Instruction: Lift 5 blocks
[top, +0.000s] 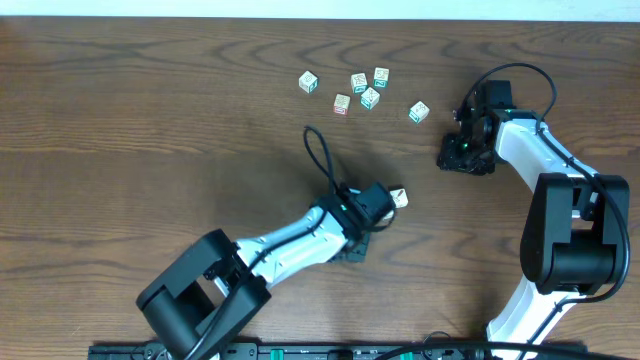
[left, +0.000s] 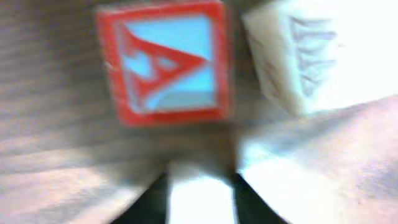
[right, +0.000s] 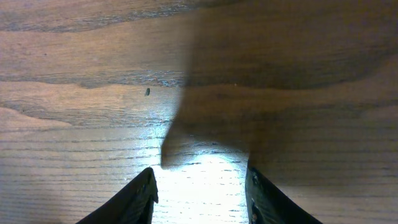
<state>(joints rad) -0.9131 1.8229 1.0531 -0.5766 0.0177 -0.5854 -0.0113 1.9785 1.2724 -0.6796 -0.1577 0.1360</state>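
Block (left: 165, 62) with red "A" sat just ahead of left end effector (top: 386, 202), closure indiscernible; right end effector (right: 199, 193) spread.

Left gripper (top: 386, 202) mid-table, two blocks (top: 399, 198) at its tip | six blocks (top: 370, 97) scattered up top | right gripper (top: 462, 157) right of them, apart

A dark brown wood-grain table (top: 120, 150) fills the overhead frame; a pale strip (top: 300, 8) runs along the top edge. Bright glare (right: 205, 168) sits lower centre in the right wrist view.
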